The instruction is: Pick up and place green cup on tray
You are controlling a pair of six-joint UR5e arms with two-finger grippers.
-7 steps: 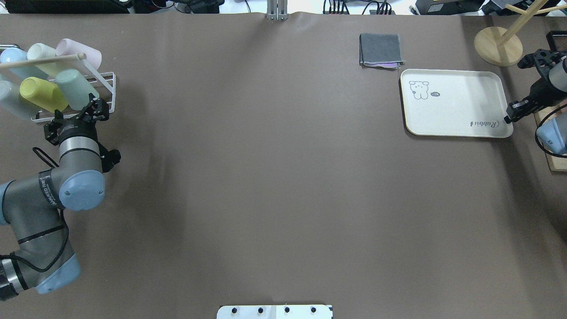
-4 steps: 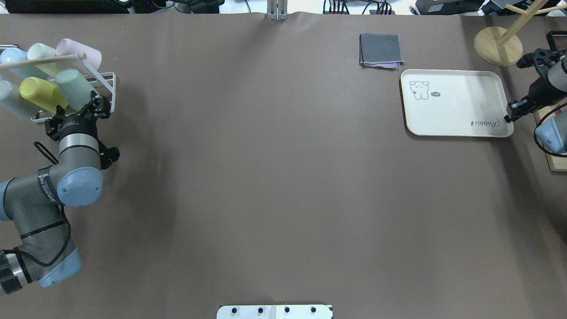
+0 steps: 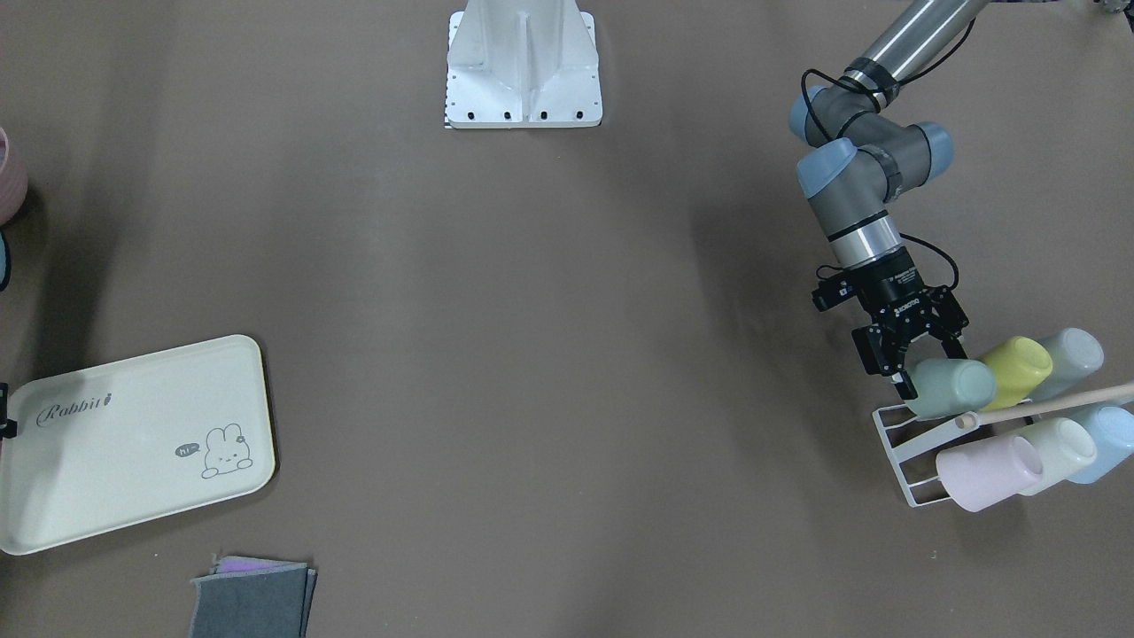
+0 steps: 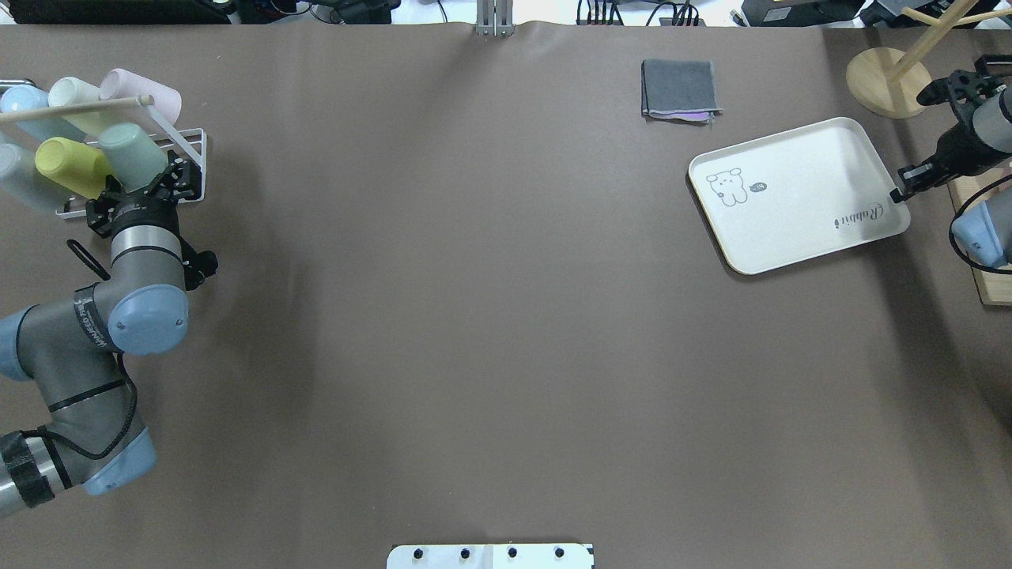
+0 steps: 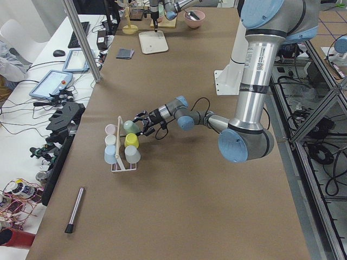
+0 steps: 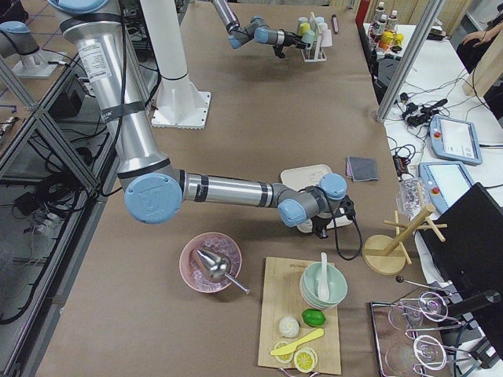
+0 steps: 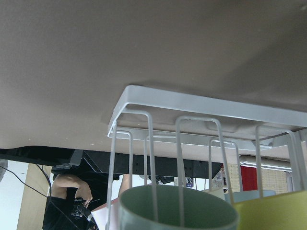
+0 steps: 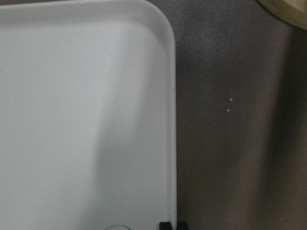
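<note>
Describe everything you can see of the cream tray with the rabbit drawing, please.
The tray is a flat cream-white rectangle with rounded corners and a low raised rim, plastic by its look. It bears a small bunny drawing and grey "Rabbit" script. It is empty and lies askew on the brown table. The right gripper pinches its rim at one short edge, near the script; nothing else touches it.

Brown matte table [image 4: 490, 316] carried a cream-white rectangular plastic tray [image 4: 798, 213] at far right, sitting askew; a folded grey cloth [image 4: 680, 88] lay just beyond; a white wire rack [image 7: 201, 105] stood far left.
</note>
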